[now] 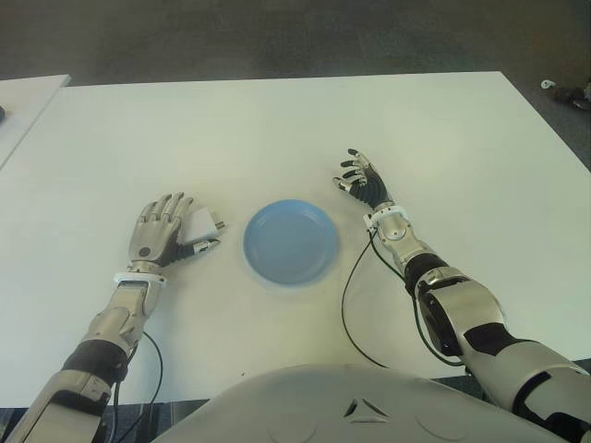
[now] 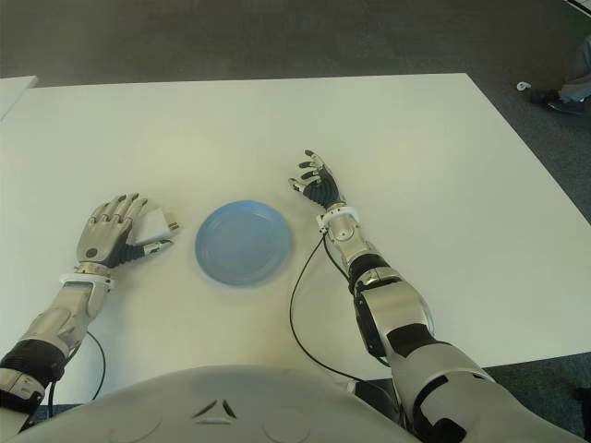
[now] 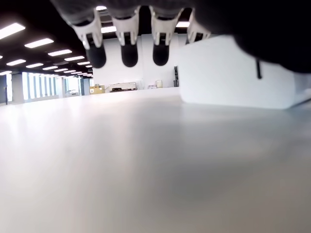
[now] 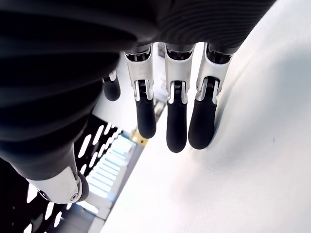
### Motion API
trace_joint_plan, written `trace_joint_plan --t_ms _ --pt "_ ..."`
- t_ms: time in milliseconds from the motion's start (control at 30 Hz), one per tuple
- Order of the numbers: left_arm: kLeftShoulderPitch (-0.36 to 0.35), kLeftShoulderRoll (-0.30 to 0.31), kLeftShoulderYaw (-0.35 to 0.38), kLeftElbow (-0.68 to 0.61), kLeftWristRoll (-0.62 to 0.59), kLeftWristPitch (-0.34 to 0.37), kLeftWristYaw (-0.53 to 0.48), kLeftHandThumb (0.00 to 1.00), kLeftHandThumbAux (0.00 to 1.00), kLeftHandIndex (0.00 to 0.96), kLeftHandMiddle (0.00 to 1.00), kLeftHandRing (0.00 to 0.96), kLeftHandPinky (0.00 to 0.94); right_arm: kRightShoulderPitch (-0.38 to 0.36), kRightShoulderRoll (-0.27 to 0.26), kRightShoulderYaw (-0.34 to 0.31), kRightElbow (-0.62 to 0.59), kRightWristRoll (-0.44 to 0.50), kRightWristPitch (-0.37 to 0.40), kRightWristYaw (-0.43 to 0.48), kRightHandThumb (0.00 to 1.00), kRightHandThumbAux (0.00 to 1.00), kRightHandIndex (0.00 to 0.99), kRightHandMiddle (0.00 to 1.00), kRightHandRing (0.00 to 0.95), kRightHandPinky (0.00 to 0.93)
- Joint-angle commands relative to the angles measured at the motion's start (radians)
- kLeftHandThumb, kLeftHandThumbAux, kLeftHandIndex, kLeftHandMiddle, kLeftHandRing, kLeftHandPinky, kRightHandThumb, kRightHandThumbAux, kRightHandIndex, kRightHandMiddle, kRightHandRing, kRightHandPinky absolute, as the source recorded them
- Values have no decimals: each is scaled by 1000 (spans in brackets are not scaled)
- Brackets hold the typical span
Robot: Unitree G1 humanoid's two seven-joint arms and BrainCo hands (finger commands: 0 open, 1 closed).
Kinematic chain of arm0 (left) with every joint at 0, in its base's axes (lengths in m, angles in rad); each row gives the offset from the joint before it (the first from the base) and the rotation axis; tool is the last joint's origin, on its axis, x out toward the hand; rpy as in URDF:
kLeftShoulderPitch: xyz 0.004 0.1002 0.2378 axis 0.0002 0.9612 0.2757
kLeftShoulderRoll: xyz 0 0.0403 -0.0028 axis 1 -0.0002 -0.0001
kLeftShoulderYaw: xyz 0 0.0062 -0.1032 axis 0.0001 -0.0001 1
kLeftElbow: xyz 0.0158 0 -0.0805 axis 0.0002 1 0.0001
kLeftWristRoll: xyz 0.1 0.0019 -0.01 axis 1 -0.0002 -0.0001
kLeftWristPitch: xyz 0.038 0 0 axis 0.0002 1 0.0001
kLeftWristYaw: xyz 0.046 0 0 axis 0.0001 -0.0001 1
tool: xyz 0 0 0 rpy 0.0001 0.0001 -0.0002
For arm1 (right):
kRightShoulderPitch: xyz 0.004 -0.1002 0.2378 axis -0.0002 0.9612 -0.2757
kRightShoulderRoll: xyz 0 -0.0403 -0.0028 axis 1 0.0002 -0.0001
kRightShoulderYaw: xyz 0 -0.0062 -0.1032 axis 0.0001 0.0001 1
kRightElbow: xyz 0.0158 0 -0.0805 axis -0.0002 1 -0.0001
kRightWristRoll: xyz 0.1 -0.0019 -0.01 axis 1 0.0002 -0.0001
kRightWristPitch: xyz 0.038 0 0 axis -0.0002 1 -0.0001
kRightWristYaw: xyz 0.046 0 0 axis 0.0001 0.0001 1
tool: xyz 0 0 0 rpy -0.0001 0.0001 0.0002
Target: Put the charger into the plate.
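The white charger (image 1: 202, 223) lies on the white table (image 1: 277, 129), just left of the empty blue plate (image 1: 290, 242). My left hand (image 1: 164, 227) is flat beside and partly over the charger, fingers stretched forward and thumb (image 1: 199, 246) along its near side. In the left wrist view the charger (image 3: 233, 73) shows as a white block on the table next to the straight fingers (image 3: 129, 48), not clasped. My right hand (image 1: 362, 180) shows just right of the plate, close to its far edge, fingers spread and holding nothing.
A black cable (image 1: 349, 295) runs from my right forearm across the table toward the near edge. A second white table (image 1: 18, 101) stands at the far left. Small objects (image 1: 568, 92) lie on the dark floor at the far right.
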Motion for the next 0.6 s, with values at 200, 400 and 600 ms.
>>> trace_joint_plan --t_ms 200,400,600 --pt "-5 -7 -34 51 -8 0 6 193 186 0 0 0 0 78 21 16 60 -22 57 53 70 695 55 268 328 354" --pt "-12 -4 -40 56 -20 0 7 198 190 0 0 0 0 77 21 16 61 -22 57 54 79 694 61 263 323 353" --pt "-21 -2 -45 60 -37 -2 -15 208 186 0 0 0 0 78 21 13 60 -19 50 58 88 695 64 265 326 365"
